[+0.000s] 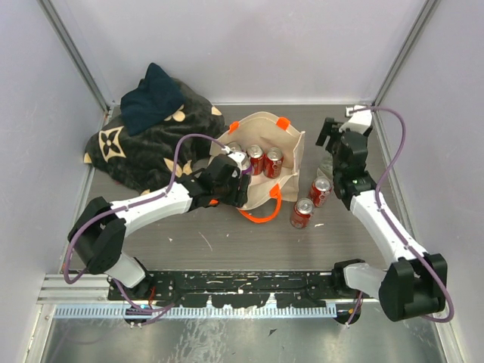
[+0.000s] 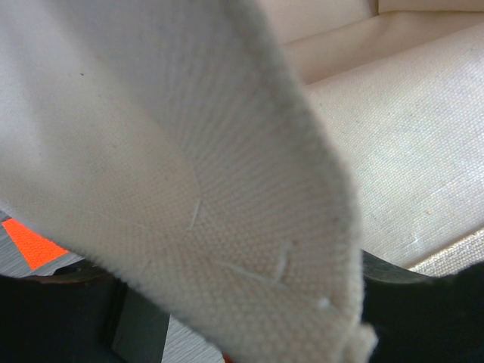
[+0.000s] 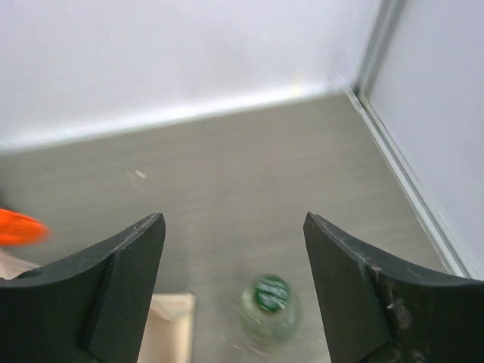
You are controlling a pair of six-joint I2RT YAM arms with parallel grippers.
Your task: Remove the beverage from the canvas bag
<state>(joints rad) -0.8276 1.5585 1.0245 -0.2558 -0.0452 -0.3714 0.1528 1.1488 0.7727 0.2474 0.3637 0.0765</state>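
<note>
Top external view gives you the canvas bag (image 1: pixel 293 153) standing mouth-up at the middle of the table, with one orange handle (image 1: pixel 261 213) spilled onto the near side. Inside it, right of a purple can and one other, two red cans (image 1: pixel 255 159) stand side by side, long axes vertical and silver tops up; their white lettering is too small to read. Two loose cans (image 1: pixel 302 213) of the same red stand upright on the table just right of the bag. Your left gripper (image 1: pixel 242 175) is at the bag's near-left rim; its wrist view shows the fingers spread, with a fold of canvas between them, unclenched. Your right gripper (image 3: pixel 234 257) hangs released over the far right, above a blurred green-capped bottle (image 3: pixel 270 301). The table (image 1: pixel 189 242) is grey wood-grain, walled in white; a dark floral blanket (image 1: pixel 144 151) lies far left.
</note>
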